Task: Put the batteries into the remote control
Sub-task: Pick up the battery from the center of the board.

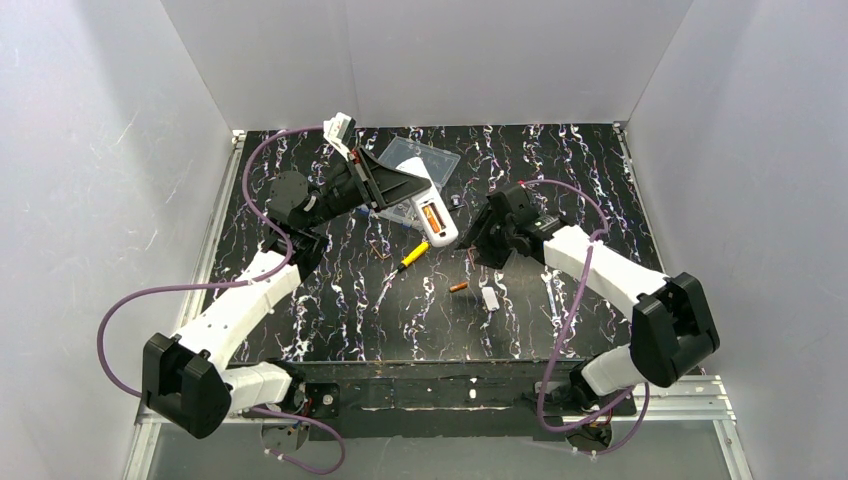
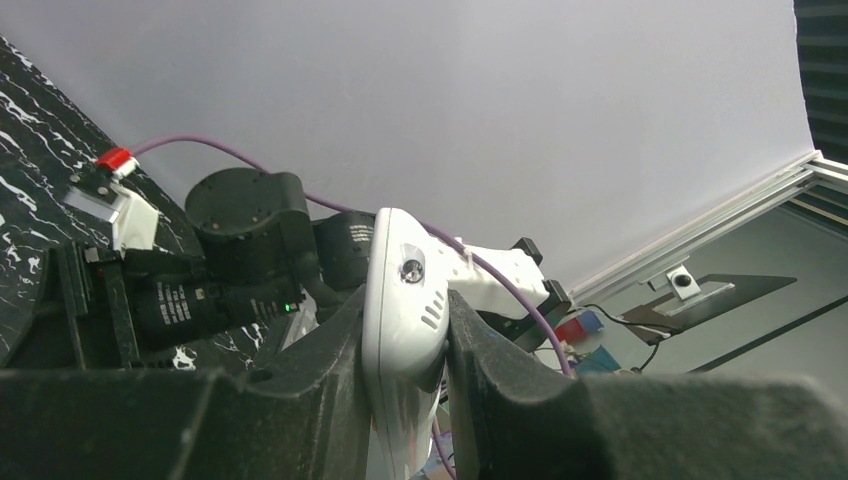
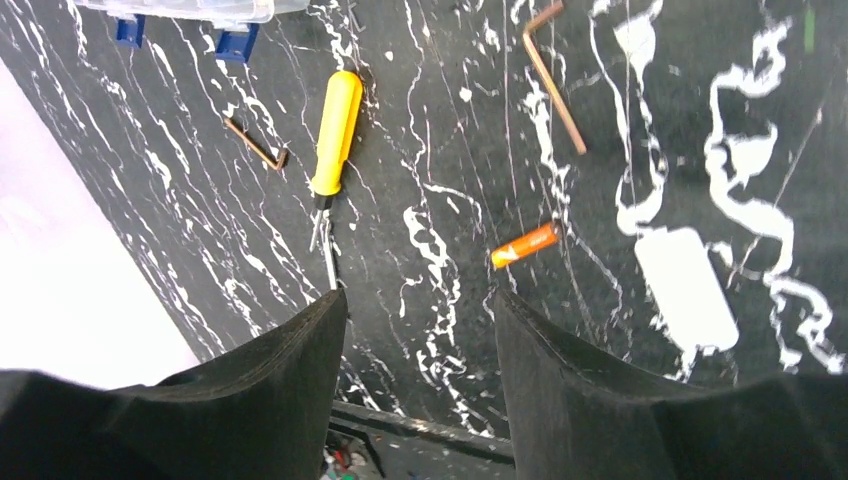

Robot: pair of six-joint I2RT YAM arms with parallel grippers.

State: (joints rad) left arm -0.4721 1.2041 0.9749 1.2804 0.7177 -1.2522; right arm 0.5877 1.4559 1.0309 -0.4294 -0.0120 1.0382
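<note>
Evidently the left pincer [image 2: 408,345] is serving as a vice. Its fingers are pressed tight on the sides of the remote control [image 2: 400,285], holding it off the bench [image 1: 560,180] toward the far edge, left of centre, just over the clear box [image 1: 425,160]. From above, the handset's open back faces up, and a seated battery [image 1: 432,216] appears to lie in the bay. Held that way, I judge, the bay is reachable for the other arm.

The right pincer [image 3: 418,300] hangs spread and empty over the middle of the bench, pointing down. The loose battery [image 3: 525,245] lies flat on the bench just beyond its fingertips, not between them, and touches nothing. Near it, toward the right edge, lies a small white plate [image 3: 687,288], probably the bay's cover put within reach for closing up. The screwdriver [image 3: 335,135] and two bent hex keys [image 3: 555,75] lie apart from the battery and out of the way.

One cell looks loaded, one is left. The right pincer would need to centre over the loose battery and close across its slim body. Being round, it could roll away from a glancing touch.
</note>
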